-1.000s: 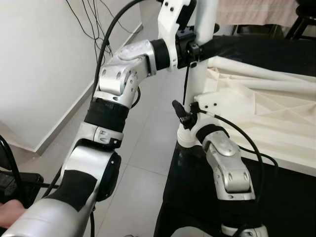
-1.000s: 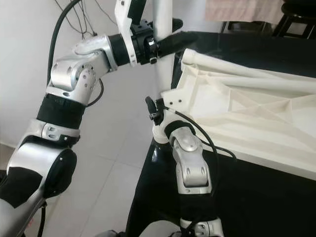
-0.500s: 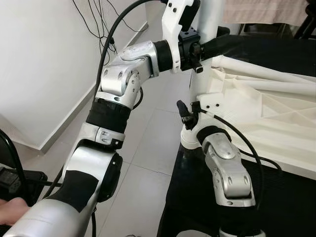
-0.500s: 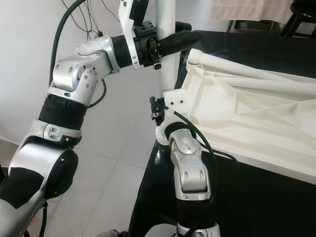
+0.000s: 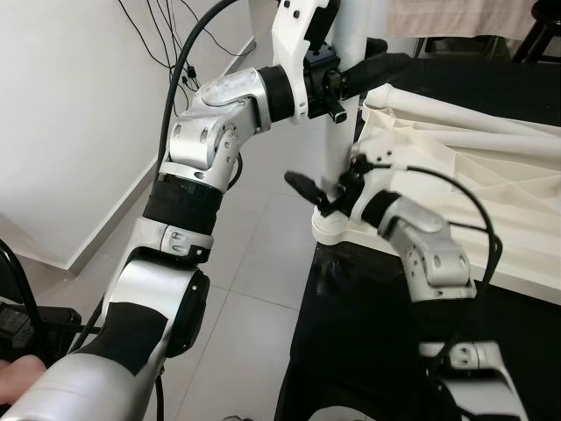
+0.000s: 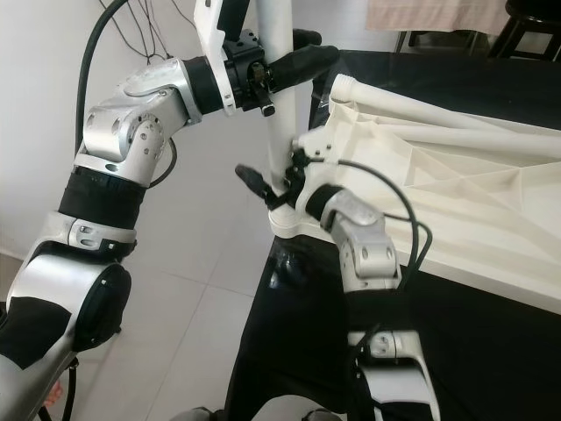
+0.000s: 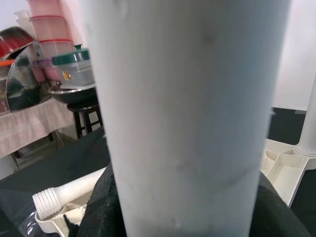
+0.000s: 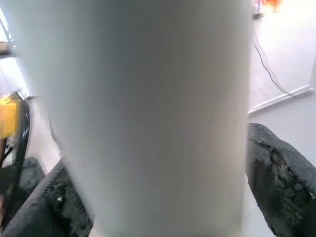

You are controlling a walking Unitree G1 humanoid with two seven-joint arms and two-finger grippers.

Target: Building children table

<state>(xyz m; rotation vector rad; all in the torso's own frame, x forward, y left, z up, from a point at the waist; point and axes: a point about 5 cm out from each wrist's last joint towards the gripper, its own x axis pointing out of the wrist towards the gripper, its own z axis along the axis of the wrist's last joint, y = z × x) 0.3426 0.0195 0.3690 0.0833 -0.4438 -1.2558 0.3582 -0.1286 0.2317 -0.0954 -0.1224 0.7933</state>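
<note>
- A white cylindrical plastic table leg (image 6: 279, 132) is held upright at the corner of the tabletop.
- A cream ribbed plastic tabletop (image 6: 456, 193) is laid upside down on black cloth.
- A second threaded white leg (image 7: 59, 195) is laid flat on it.

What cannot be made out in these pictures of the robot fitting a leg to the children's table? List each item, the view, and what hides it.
- Top of the white leg: head views, cut off by the upper edge.
- Leg's joint with the tabletop: head views, hidden by the right end effector.
- Left end effector far finger: head views, behind the leg.
- Both wrist views: the close, blurred leg blocks the scene beyond.
</note>
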